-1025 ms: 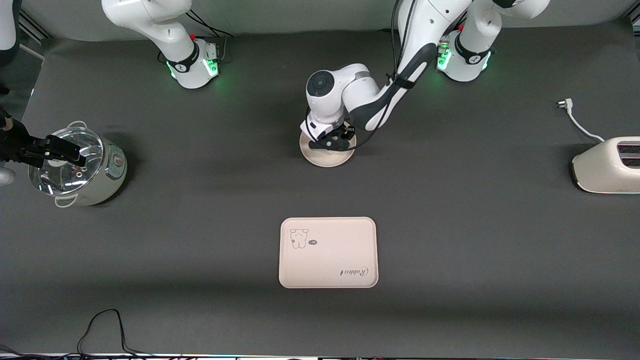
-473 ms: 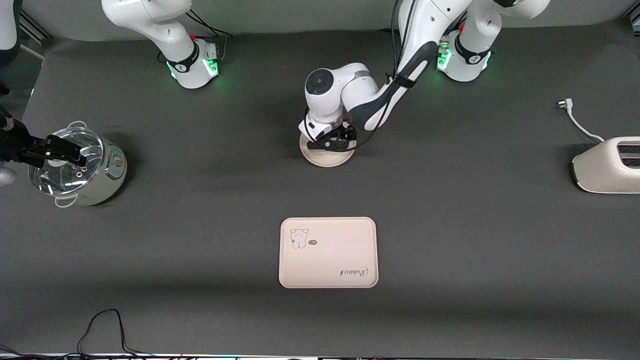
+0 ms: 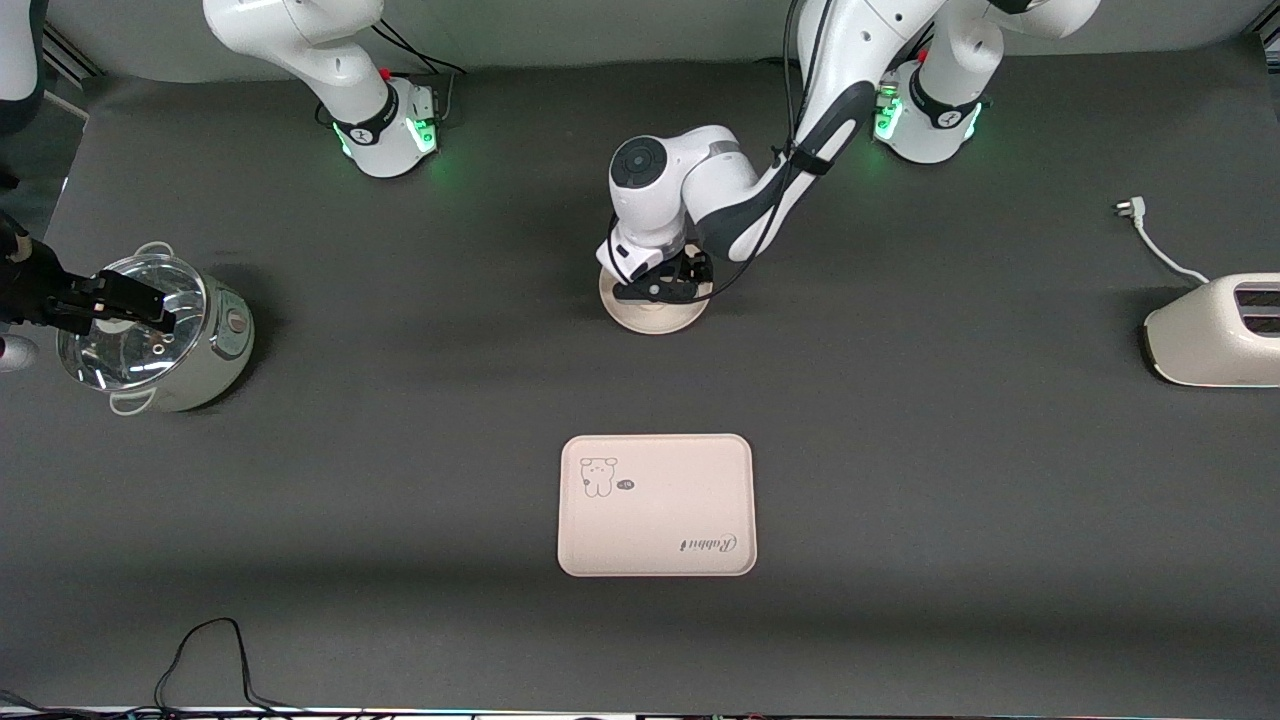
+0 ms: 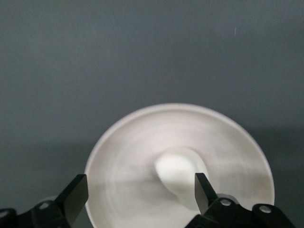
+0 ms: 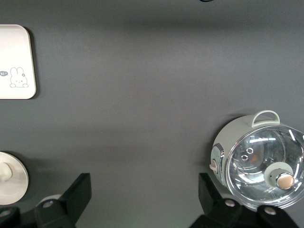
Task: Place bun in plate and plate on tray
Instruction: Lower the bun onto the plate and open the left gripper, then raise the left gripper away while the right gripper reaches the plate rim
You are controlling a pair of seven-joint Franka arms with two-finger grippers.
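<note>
the bun [image 4: 179,172] is lying in the plate [image 4: 123,142], near its middle, and nothing is gripping it. the left claw [image 4: 138,192] is hanging just over the plate with its fingers [image 4: 76,195] spread wide apart, one to each side of the bun and clear of it. in the front view the left claw [image 3: 660,283] is covering most of the plate [image 3: 650,320], which is sitting on the worktop [image 3: 900,450] between the two arm bases and the tray [image 3: 657,505].

so the first half of the job is looking done: bun in plate. the second half is not yet begun. the tray, with its rabbit drawing and script, is lying bare, nearer to the front camera than the plate and well apart from it. the plate is needing a grip at its rim, a lift and a carry to the tray, kept level so the loose bun is not rolling off.

the right claw [image 5: 142,199] is waiting with its fingers wide apart and holding nothing, up over the pot [image 3: 160,335] at the right arm's end of the worktop; its wrist view is showing the glass-lidded pot [image 5: 259,159], a corner of the tray [image 5: 16,61] and the edge of the plate [image 5: 19,178]. a toaster [image 3: 1215,330] is standing at the left arm's end.
</note>
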